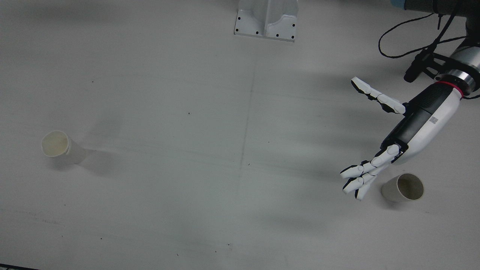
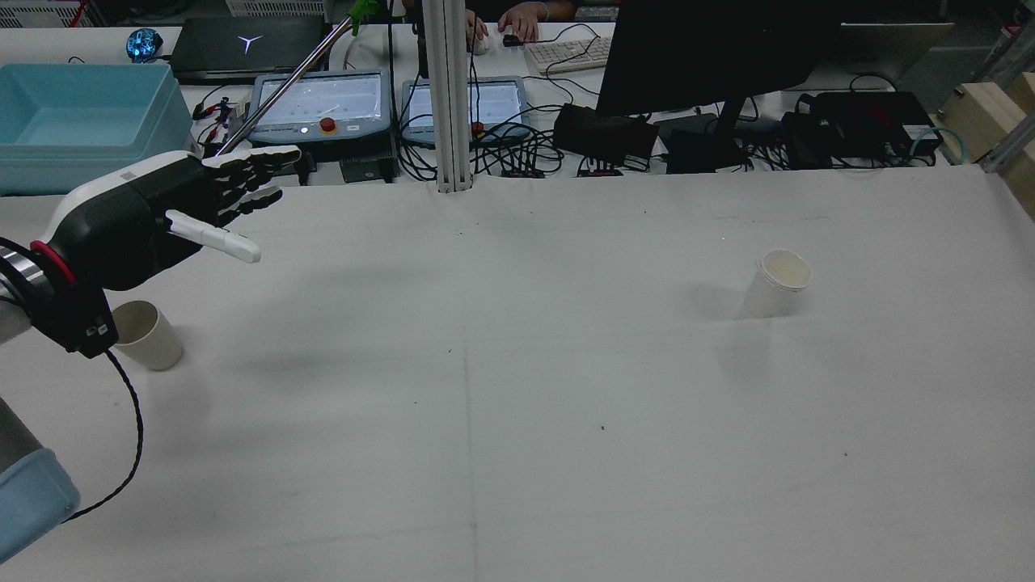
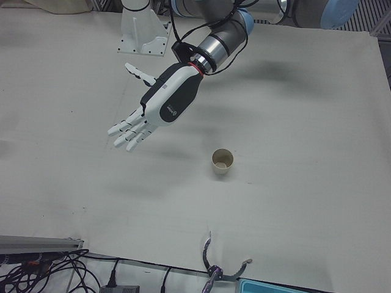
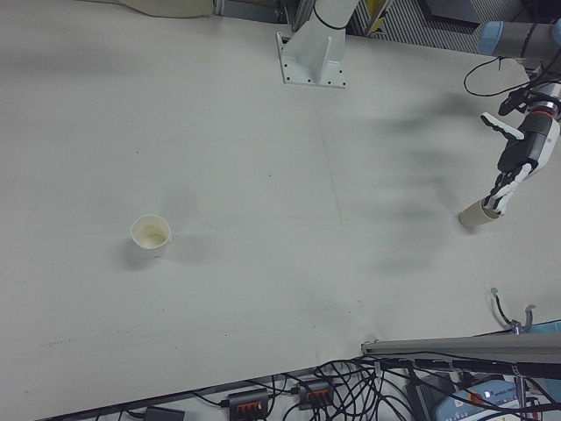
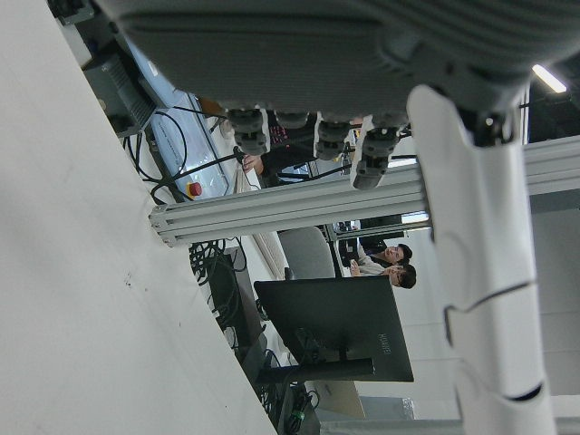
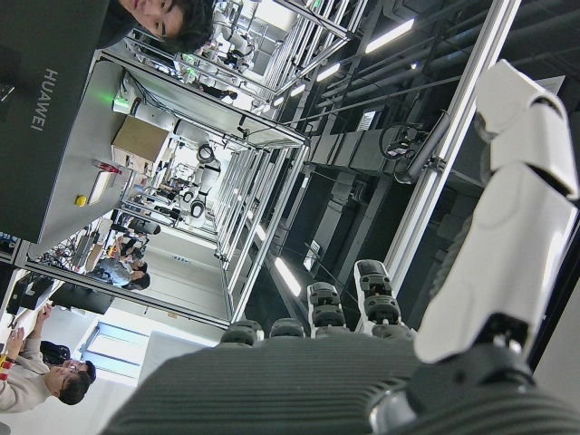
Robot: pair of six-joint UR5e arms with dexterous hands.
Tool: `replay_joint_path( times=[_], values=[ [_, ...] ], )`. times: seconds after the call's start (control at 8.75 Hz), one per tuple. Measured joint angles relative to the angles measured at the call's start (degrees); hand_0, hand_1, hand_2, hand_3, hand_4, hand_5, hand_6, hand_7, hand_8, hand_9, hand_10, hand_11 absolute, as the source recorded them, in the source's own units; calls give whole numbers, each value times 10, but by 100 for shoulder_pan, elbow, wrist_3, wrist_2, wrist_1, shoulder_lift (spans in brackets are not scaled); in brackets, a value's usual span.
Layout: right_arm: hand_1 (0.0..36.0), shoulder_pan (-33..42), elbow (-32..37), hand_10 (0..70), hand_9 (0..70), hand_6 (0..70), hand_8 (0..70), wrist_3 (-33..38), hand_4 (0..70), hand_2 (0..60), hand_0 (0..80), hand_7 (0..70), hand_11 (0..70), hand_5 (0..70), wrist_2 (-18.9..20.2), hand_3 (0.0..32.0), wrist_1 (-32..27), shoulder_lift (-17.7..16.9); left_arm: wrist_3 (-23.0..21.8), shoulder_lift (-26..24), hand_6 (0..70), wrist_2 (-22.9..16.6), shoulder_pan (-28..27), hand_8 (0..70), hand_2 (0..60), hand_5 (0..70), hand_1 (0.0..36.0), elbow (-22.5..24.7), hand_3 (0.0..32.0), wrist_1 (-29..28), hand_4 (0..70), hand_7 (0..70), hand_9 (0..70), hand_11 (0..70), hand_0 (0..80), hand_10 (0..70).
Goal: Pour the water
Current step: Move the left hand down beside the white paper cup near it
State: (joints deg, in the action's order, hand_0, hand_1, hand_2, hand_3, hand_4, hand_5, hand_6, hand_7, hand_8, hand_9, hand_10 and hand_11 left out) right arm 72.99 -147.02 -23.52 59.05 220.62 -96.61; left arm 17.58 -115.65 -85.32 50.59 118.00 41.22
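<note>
The left hand (image 2: 133, 218) is the closest thing in the rear view, up in the air over the left side of the table (image 2: 517, 420). Its fingers (image 1: 360, 176) are spread wide and straight, and they hold nothing. The thumb sticks out to the side, away from the rest.

A paper cup (image 1: 404, 187) stands on the table just beside those fingers, but lower down, and they do not touch it. It stands up straight with its open mouth facing up. In the left-front view this cup (image 3: 222, 162) sits a little apart from the hand (image 3: 160, 102).

A second paper cup (image 1: 60, 147) stands far away on the other side of the table. It also stands up with its mouth facing up. Its inside looks pale, and whether there is water in it cannot be told.

The right hand (image 6: 381, 362) shows only in its own camera. Its fingers look spread with nothing in them, and that camera looks up at ceiling beams and lights.

The table is white and plain, with a thin line down the middle and a few small dark specks. Behind it are a dark screen (image 2: 711, 56), two tablets (image 2: 323, 97), a keyboard, lots of black cables and a light blue bin (image 2: 81, 121).
</note>
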Motion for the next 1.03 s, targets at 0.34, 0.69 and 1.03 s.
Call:
replay_joint_path(
  times=[0.34,0.69,1.03],
  values=[
    [162,46,128,0,0,36,0,-76,63,194,467,47,12,80,108,0,-18,140,41,-64,19,9,384,0,0,67,159,165,68,225,117,72,0,100,559,53],
    [140,56,1065,0,0,0,0,-111,27,169,451,0,0,0,116,0,-168,345,235,724,0,252,572,0,0,39,161,154,68,-672,96,39,0,83,555,41],
    [138,-11,2442,0,1,0,0,-121,13,164,449,0,13,0,151,0,-1569,161,593,2294,0,1307,455,0,0,20,173,-85,0,-2495,117,32,0,53,560,20]
  ],
)
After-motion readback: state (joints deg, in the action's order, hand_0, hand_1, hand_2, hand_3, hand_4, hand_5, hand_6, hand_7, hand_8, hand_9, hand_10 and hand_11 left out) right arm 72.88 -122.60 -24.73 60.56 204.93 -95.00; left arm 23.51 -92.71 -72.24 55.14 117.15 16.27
